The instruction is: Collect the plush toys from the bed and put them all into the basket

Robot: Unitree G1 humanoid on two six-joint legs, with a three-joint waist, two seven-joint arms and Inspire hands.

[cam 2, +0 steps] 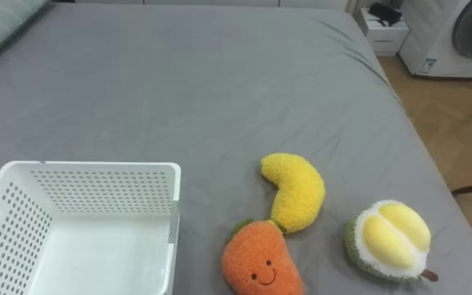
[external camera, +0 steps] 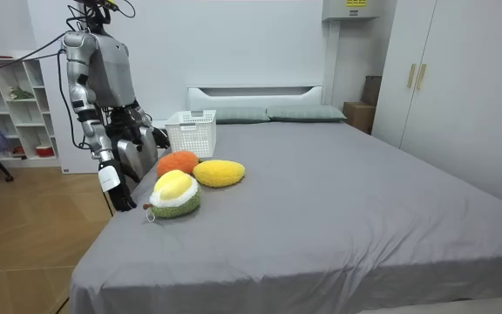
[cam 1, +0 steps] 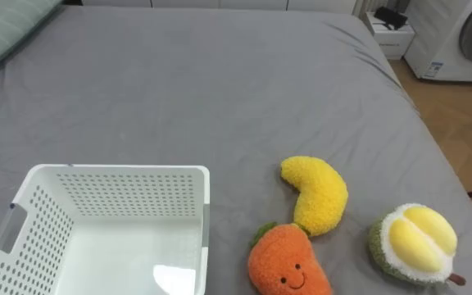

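A toy banana (cam 1: pixel 316 193), mango (cam 1: pixel 285 260) and durian (cam 1: pixel 412 242) lie on the bed (cam 1: pixel 179 98) beside the basket (cam 1: pixel 121 176). My right hand (external camera: pixel 122 196) hangs at the bedside, empty, and I cannot tell whether its grip is open. I fear a clumsy reach nudging the durian overboard.

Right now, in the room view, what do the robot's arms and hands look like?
The right arm has silver-grey shells with black joints between them. A small white tag sits at the back of the right hand, which is black. The left arm is mostly hidden behind the body, so I cannot describe it.
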